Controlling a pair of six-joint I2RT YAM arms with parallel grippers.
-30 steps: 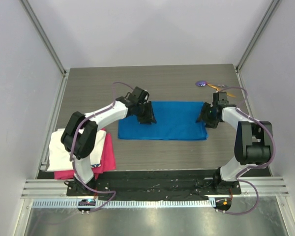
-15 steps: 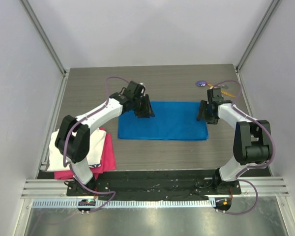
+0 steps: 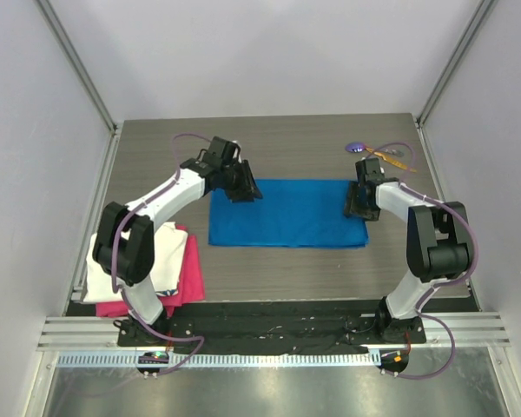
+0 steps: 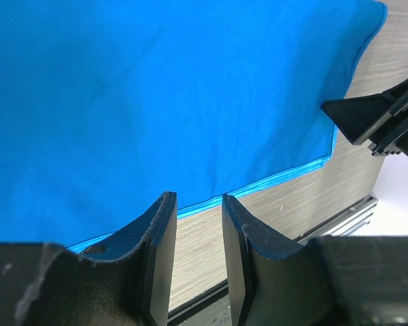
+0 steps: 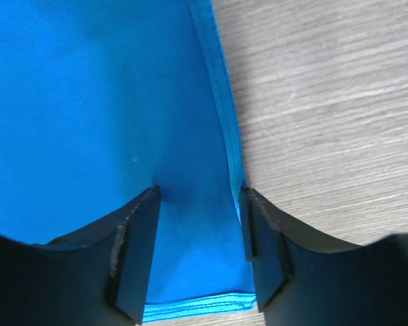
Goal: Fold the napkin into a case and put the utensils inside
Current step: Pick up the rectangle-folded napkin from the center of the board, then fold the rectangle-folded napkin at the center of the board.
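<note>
Napkin [image 3: 286, 224]: a bright blue rectangle lying flat on the table [image 3: 286, 143], in the middle of the top view, long side running left to right. A doubled hem shows along its edges in both wrist views.
Left gripper [image 3: 246, 189]: over the napkin's upper left corner in the top view. In the left wrist view its jaws [image 4: 198, 204] stand a narrow gap apart, with the blue hem and bare wood showing between the tips and nothing clamped.
Right gripper [image 3: 358, 204]: at the napkin's right edge, nearer the lower right corner. In the right wrist view its jaws [image 5: 199, 193] stand apart and straddle a strip of flat cloth beside the hem, without pinching it.
Utensils: the purple-headed utensil [image 3: 357, 147] and the orange-yellow utensil [image 3: 391, 156] lie on the table at the upper right, apart from the napkin.
Other cloths: a white cloth [image 3: 104, 269] lies on a pink cloth [image 3: 189, 278] at the lower left.
</note>
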